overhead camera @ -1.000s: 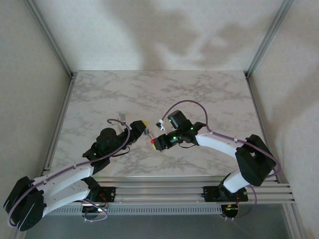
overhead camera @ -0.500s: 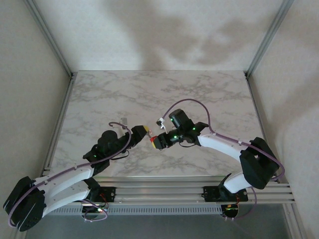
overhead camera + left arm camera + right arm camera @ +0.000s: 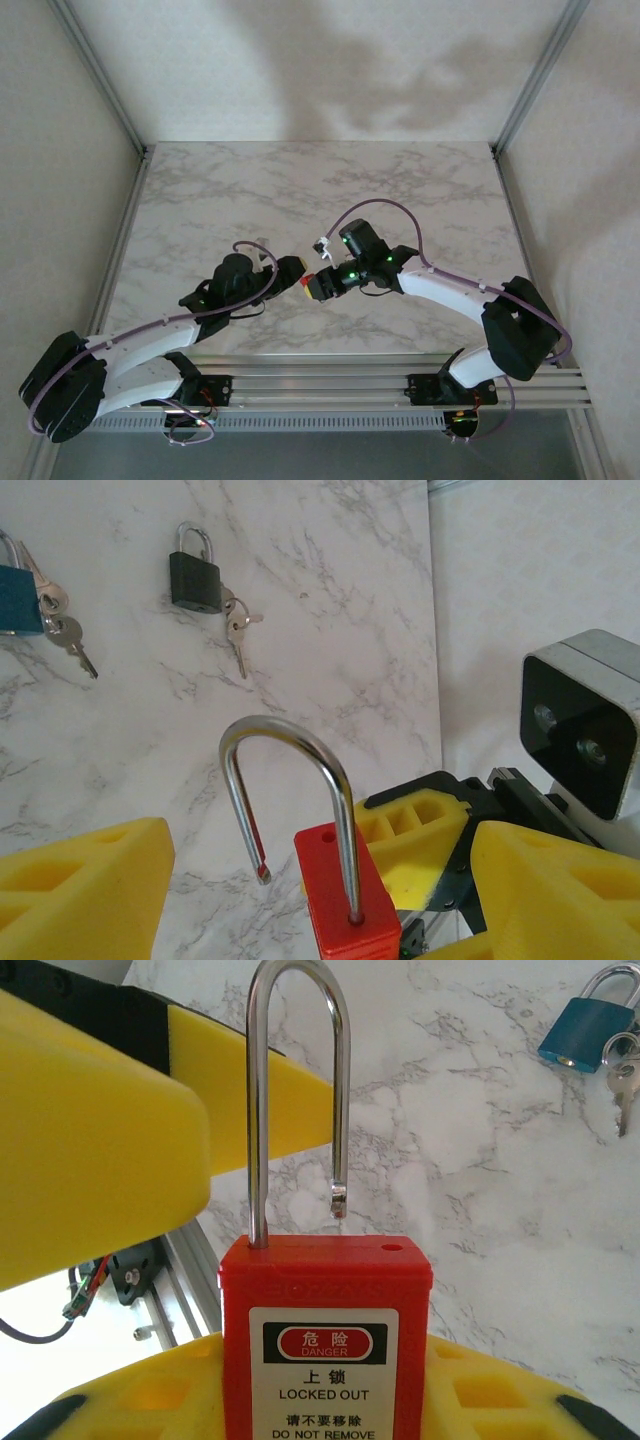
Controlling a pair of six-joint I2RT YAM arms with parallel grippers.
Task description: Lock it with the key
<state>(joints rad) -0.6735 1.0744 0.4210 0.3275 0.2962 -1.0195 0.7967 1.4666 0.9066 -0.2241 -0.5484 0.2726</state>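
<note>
Padlock [image 3: 326,1360], red, shackle [image 3: 258,1110] unlatched, gripped by right jaws, left jaws spread apart flanking it

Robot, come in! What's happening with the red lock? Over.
Right gripper shut on red padlock, shackle open. Left gripper open, fingers flanking shackle. Black padlock and blue padlock lie apart on table, nothing blocking.
</note>
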